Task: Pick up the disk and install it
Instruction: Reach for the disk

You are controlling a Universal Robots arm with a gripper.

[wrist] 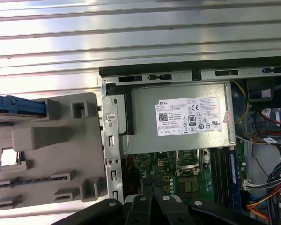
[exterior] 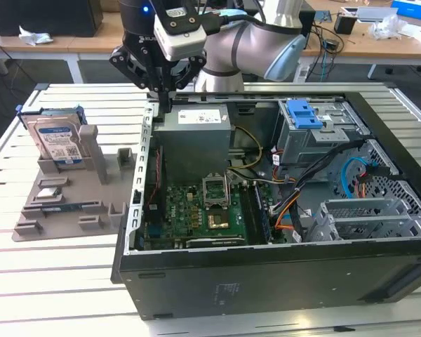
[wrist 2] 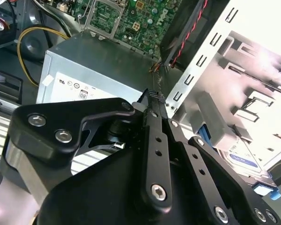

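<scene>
Counting now: one disk (exterior: 56, 140), one grey holder (exterior: 91, 154), one open computer case (exterior: 266, 281), one power supply (exterior: 196, 151), one motherboard (exterior: 189, 214), one blue latch (exterior: 302, 112).

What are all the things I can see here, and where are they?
disk: one, silver with blue rails, upright in the holder, exterior view's left.
holder: one, grey, on the table beside the computer case.
computer case: one, black, lying open on the table.
power supply: one, grey, inside the case.
motherboard: one, green, inside the case.
latch: one, blue, atop the drive cage.
table: one, white slats.
gripper: one, black, shut, empty, above the case edge by the power supply.
</scene>
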